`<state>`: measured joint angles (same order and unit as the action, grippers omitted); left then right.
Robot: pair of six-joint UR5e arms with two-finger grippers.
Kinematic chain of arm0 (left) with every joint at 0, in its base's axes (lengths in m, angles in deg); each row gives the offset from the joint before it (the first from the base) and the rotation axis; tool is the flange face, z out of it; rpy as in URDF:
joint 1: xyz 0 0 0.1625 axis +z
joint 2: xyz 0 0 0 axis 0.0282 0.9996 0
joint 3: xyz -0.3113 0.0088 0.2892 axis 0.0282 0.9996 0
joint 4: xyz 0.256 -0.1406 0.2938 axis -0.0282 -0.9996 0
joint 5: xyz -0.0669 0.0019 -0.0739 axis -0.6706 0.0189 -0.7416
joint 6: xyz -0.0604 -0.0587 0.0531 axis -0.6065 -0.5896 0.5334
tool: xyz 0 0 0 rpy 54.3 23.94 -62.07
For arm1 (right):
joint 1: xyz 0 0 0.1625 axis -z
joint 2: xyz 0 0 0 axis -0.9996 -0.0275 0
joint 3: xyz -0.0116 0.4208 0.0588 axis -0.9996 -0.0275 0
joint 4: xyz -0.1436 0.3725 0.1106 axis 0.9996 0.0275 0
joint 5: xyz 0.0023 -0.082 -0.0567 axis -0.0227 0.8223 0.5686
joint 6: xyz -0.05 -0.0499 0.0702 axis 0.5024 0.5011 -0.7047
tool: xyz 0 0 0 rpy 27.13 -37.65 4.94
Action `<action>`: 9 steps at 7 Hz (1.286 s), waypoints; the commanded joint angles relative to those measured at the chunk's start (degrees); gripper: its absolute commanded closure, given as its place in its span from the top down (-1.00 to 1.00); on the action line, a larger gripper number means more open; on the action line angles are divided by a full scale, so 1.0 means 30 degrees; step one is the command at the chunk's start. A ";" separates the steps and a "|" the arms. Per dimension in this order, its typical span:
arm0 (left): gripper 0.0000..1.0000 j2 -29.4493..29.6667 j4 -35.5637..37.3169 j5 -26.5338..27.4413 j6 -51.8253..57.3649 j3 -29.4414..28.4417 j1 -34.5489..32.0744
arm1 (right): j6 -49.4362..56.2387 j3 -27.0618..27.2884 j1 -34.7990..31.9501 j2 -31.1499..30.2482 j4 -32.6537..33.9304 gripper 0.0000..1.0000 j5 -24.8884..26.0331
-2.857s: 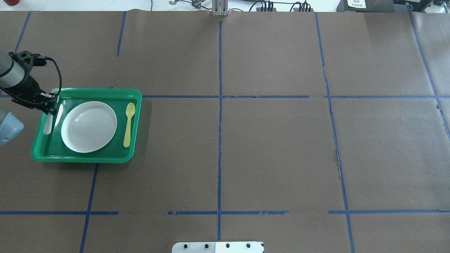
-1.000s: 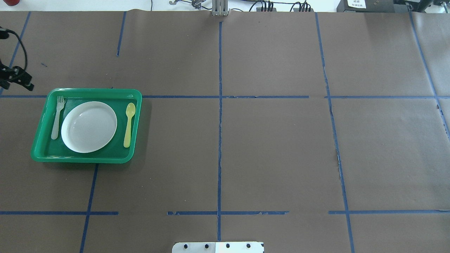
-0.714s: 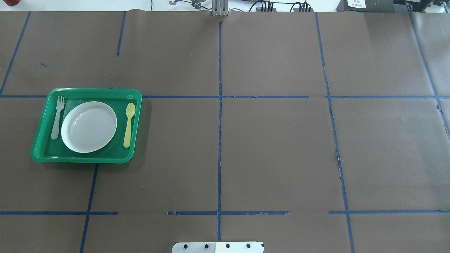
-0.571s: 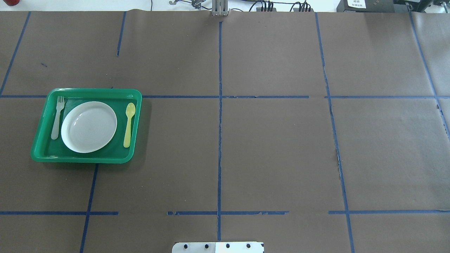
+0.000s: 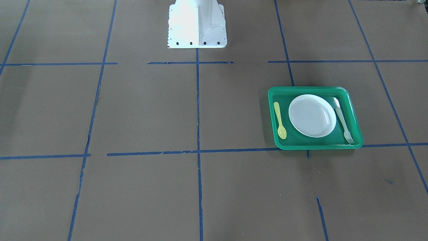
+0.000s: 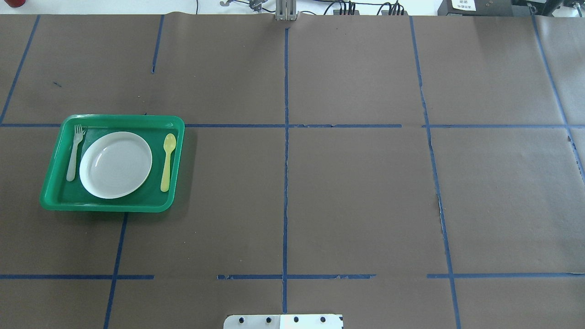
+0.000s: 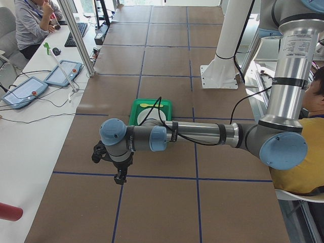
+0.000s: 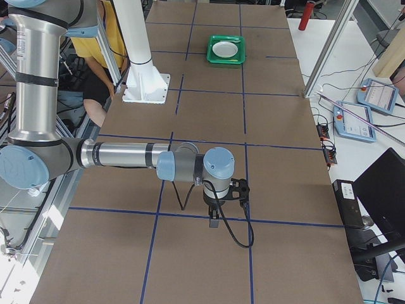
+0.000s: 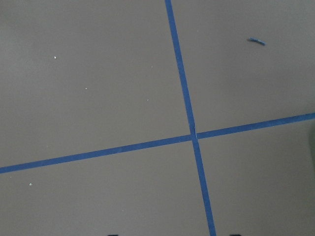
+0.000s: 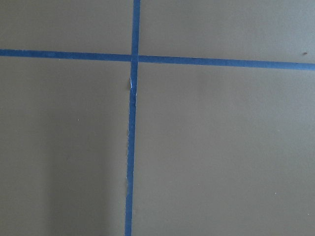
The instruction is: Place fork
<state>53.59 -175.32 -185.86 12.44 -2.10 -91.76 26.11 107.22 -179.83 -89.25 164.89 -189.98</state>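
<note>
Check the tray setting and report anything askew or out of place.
Nothing stands out. The fork lies inside the green tray beside the white plate, the yellow spoon on the plate's other side.

The brown-papered table (image 6: 356, 192), gridded with blue tape (image 6: 286, 183), carries a green tray (image 6: 105, 206) toward the robot's left side.

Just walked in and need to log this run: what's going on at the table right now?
Nothing is being handled. The fork lies in the green tray, alongside the white plate, with the yellow spoon on the plate's other side. The left gripper and the right gripper both hang over the table, away from the tray, touching nothing. The placing looks done.
</note>
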 commanded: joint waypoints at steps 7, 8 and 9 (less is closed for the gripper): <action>1.00 -0.1803 0.1556 0.0924 0.1509 0.1867 -0.0191 | 0.0026 0.0000 0.0000 -0.0001 0.0000 1.00 0.0000; 1.00 -0.1719 0.1553 0.0865 0.1538 0.1954 -0.0191 | 0.0026 0.0000 0.0000 -0.0001 0.0000 1.00 0.0000; 1.00 -0.1631 0.1697 0.0894 0.1712 0.2012 -0.0191 | -0.0003 0.0000 0.0000 -0.0001 0.0000 1.00 0.0000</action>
<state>48.57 -170.44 -183.17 17.15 3.67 -92.33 26.17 107.21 -179.83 -89.25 164.89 -189.98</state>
